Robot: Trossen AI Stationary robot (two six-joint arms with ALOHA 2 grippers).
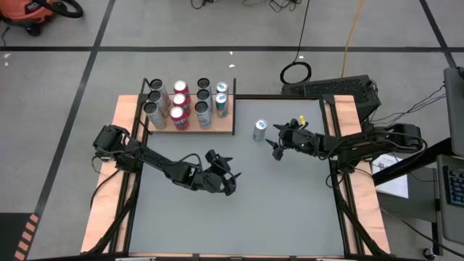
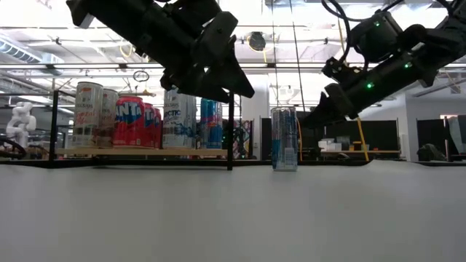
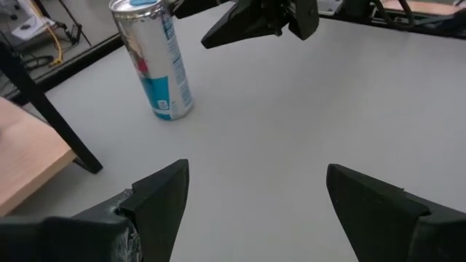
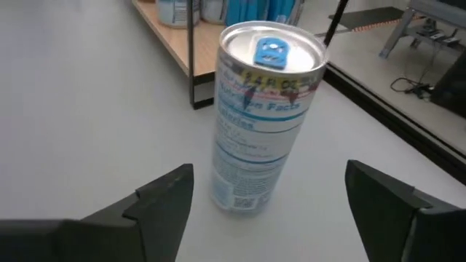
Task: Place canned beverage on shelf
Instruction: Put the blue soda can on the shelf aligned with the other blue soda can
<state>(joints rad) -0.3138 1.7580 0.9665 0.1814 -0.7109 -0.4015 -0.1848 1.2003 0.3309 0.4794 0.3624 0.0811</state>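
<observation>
Stands upright on the grey tabletop (image 1: 239, 210), a slim silver-and-blue beverage can (image 1: 259, 130) with a blue pull tab, just off the right end of the light-brown wood-grain shelf with thin black posts (image 1: 226, 127), apart from it and not on it. Crowds that shelf already, a cluster of upright cans (image 1: 185, 104), silver, red and blue.

Hovers just beside the can on its right, the right end effector (image 1: 278, 144), fingers spread wide, gripping nothing; in the right wrist view, sits between the two dark fingers (image 4: 156, 196) the can, with a clear gap on both sides. In the low view, hangs above tabletop level, tilted down toward the can top.

Hangs over the middle of the tabletop, well apart from the can, the left end effector (image 1: 226, 179), fingers likewise wide apart and empty; in the left wrist view, shows beyond its fingers (image 3: 164, 200) the can, with a black shelf post (image 3: 51, 116) nearby.
</observation>
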